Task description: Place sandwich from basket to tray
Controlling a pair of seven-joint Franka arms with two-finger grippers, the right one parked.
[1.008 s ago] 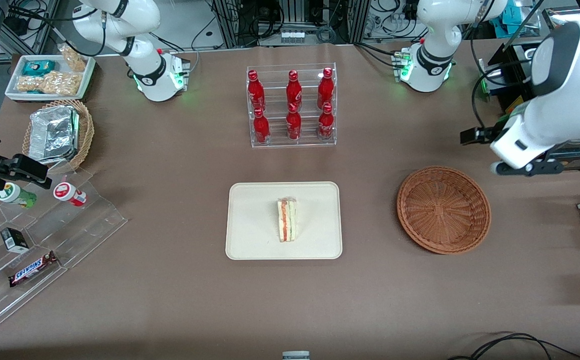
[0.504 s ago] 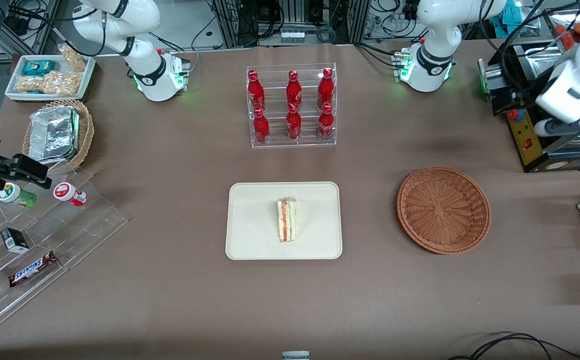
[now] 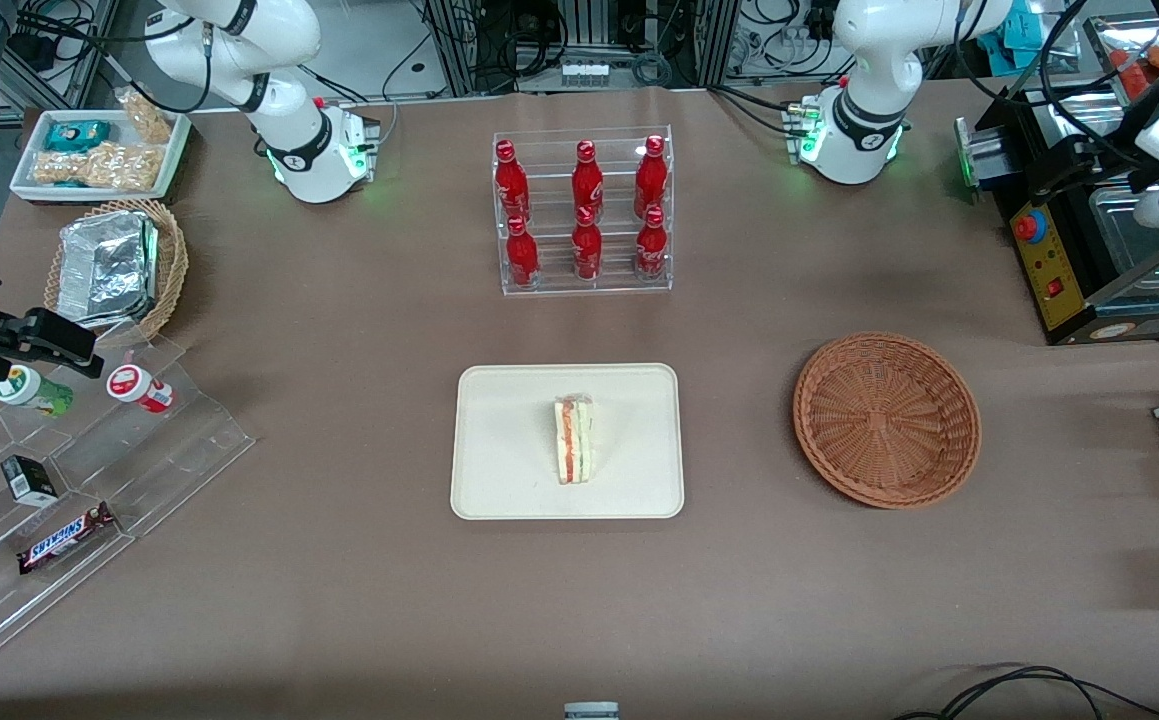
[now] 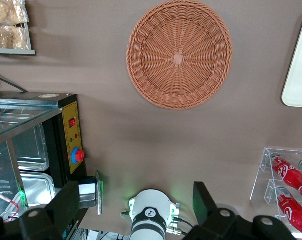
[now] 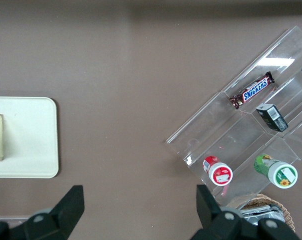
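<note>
Sandwich [image 3: 573, 439] lying on tray [image 3: 499, 480], basket [image 4: 179, 53] sitting bare below the claw [image 4: 136, 210], fingers spread and holding nothing; placement appearing complete, parking apparently remaining.

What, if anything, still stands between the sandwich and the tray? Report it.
Nothing visible: the sandwich already lies on the tray. The basket is empty, and the gripper, fingers open, hangs high above the working arm's end of the table.

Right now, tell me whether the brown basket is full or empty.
Empty: the basket shows only bare weave; the sandwich lies on the tray. The gripper, fingers open, is raised above the table.
</note>
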